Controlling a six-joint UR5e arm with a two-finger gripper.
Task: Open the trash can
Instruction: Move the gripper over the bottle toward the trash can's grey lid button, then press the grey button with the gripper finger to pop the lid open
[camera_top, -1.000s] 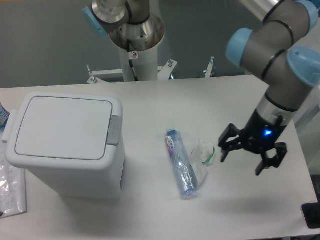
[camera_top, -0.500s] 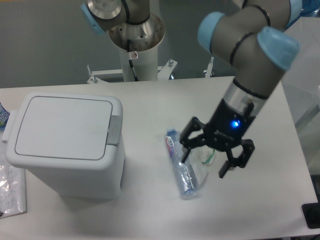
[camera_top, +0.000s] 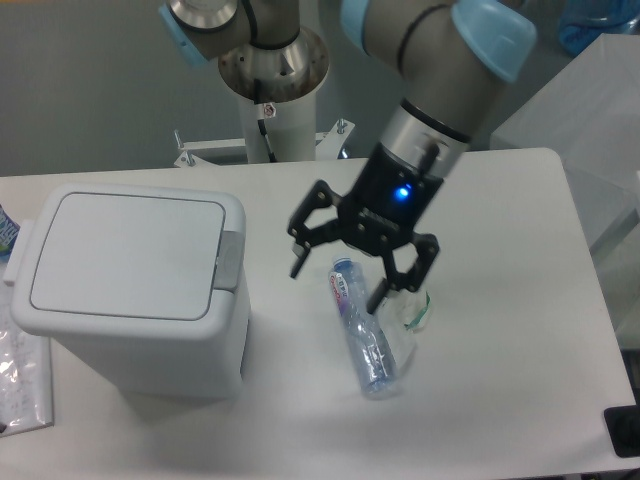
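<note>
While jaws (camera_top: 337, 283) gape — arm overhangs bottle (camera_top: 360, 326), trash can (camera_top: 130, 285) shut.

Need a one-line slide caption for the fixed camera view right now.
Open gripper hovers over the plastic bottle, right of the closed white trash can and its grey latch.

The bin (camera_top: 130, 290) is white with a grey latch (camera_top: 229, 262); the gripper (camera_top: 338, 283) is black, a blue light glowing.
</note>
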